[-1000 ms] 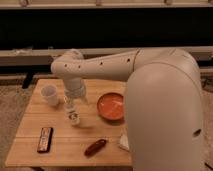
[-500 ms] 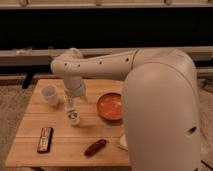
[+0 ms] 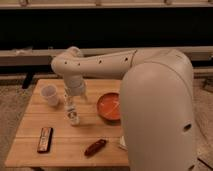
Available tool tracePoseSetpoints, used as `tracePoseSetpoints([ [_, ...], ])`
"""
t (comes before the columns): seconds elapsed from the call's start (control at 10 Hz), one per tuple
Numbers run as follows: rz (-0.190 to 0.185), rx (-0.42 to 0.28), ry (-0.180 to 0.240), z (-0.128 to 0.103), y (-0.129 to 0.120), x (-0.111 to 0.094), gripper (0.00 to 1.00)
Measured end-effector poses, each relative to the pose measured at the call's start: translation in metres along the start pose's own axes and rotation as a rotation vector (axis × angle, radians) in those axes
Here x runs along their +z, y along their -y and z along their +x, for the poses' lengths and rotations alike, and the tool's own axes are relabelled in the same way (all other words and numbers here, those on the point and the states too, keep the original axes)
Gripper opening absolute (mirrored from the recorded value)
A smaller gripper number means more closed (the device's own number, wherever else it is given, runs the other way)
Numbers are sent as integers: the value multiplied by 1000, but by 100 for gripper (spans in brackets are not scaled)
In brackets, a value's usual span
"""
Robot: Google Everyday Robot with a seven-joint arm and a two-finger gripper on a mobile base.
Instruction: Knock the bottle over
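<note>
The bottle is small, slim and pale, with a darker see-through middle. It stands upright on the wooden table, left of centre. My gripper hangs from the white arm, which reaches in from the right. The gripper sits directly over the bottle's top, touching it or nearly so, and hides the cap.
A white cup stands just left of the gripper. An orange-red bowl sits to the right of the bottle. A dark flat rectangular thing and a reddish-brown oblong thing lie near the front edge. My large white body covers the table's right side.
</note>
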Motion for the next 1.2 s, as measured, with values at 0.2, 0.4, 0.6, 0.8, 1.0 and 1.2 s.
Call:
tracePoseSetpoints([
  [0.2, -2, -1, 2, -5, -1, 0, 65],
  [0.4, -3, 0, 2, -7, 0, 0, 65],
  [0.6, -3, 0, 3, -10, 0, 0, 65],
  [0.8, -4, -1, 4, -13, -1, 0, 65],
  [1.0, -6, -1, 7, -17, 1, 1, 65],
  [1.2, -5, 3, 10, -27, 9, 1, 65],
])
